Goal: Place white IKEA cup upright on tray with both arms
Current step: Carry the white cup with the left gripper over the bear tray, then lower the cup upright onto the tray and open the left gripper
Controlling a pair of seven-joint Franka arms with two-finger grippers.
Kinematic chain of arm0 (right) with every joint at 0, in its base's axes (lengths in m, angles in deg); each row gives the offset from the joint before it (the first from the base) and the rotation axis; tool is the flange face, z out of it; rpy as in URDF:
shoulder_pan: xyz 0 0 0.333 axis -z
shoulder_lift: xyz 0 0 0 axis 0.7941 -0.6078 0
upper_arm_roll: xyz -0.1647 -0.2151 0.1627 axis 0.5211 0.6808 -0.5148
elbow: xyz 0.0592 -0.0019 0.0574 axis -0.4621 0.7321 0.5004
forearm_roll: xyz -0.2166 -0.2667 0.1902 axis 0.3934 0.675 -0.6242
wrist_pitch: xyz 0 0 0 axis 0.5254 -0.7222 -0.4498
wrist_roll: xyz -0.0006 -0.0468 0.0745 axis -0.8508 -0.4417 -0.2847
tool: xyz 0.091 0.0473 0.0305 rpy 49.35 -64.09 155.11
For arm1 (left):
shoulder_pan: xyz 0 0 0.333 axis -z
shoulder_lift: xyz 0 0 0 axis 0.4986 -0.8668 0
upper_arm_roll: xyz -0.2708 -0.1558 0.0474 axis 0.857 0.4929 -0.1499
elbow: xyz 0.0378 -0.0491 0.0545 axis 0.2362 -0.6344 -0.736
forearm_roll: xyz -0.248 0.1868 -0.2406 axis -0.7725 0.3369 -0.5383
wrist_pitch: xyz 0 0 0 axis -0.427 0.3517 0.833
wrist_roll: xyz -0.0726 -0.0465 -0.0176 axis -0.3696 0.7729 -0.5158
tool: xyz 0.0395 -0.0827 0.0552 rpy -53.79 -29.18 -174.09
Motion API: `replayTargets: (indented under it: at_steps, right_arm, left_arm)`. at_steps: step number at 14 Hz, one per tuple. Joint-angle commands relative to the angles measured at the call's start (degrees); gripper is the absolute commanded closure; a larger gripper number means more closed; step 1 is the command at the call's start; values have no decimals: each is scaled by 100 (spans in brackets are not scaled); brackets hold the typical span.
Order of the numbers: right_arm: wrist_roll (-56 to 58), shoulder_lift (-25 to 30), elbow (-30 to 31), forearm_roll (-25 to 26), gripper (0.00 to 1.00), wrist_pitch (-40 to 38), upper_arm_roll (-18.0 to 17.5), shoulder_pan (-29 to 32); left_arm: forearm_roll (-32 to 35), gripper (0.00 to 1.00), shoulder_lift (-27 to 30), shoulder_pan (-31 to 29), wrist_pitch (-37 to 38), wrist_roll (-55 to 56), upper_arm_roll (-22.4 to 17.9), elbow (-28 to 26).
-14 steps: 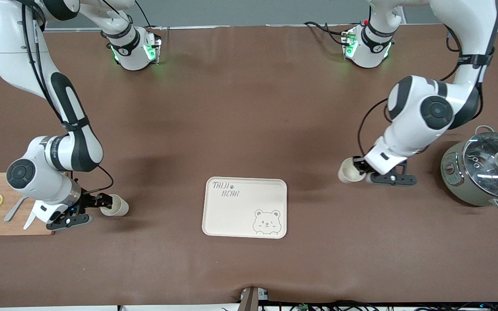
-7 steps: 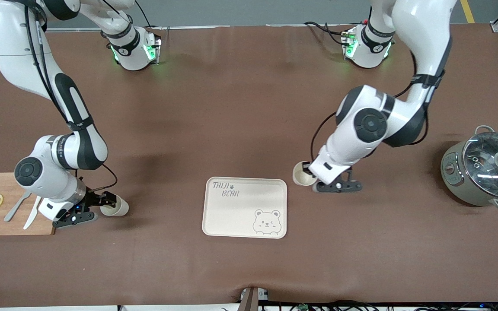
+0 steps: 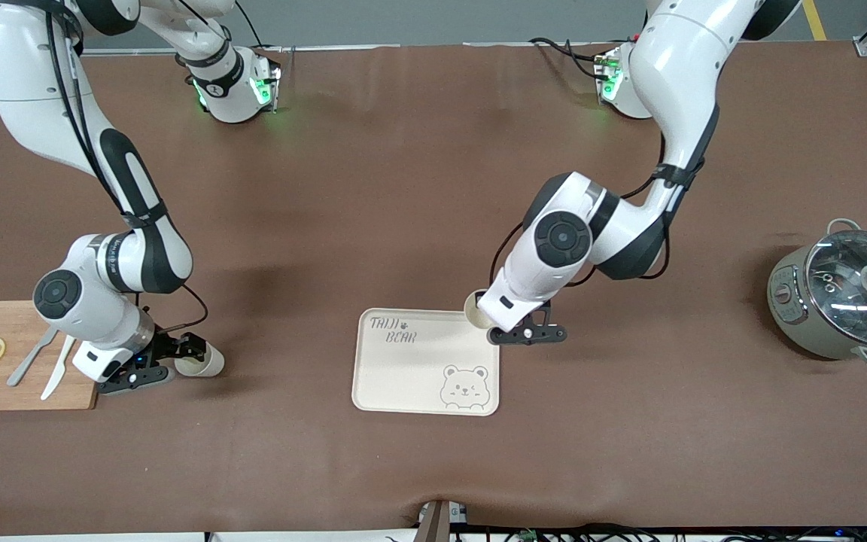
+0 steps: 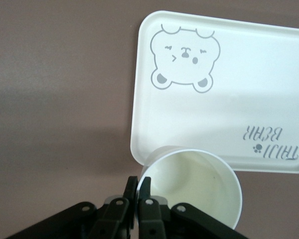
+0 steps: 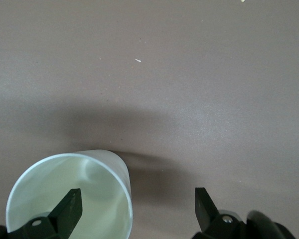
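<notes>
While the right arm waits beside the cutting board (image 3: 23,391), its right claw (image 3: 187,352) stands wide open around the wall of the first cup (image 3: 204,363), one finger inside the mouth and the other outside, gripping nothing. That cup stands on the bare table, well off at nine o'clock from the tray (image 3: 403,376).

Now the action: the left claw (image 3: 483,318) is pinched tight on the rim of the second cup (image 3: 471,307), mouth up, axis vertical, hanging over the tray's one o'clock corner. Open tray lies at seven o'clock from it, so this arm is clearly nearer.

A second ago that cup hung near the pot (image 3: 840,301); it has swept across to the tray. The first cup hasn't budged.
</notes>
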Motion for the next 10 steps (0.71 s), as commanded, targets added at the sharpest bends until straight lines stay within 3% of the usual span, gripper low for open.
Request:
replayTargets:
  at_steps: [1, 3, 5, 10]
  right_arm:
    - [37, 38, 76, 76, 0, 99, -40, 21]
    - [37, 38, 76, 76, 4, 99, -40, 12]
    - [37, 29, 67, 76, 19, 99, -40, -6]
    - [28, 29, 67, 76, 40, 91, -40, -14]
  left_arm:
    - [158, 100, -464, 452, -41, 139, -467, 617]
    - [150, 100, -605, 778, -392, 157, -837, 644]
    - [149, 100, -667, 806, -578, 165, -856, 644]
    - [141, 100, -983, 920, -1369, 359, -865, 662]
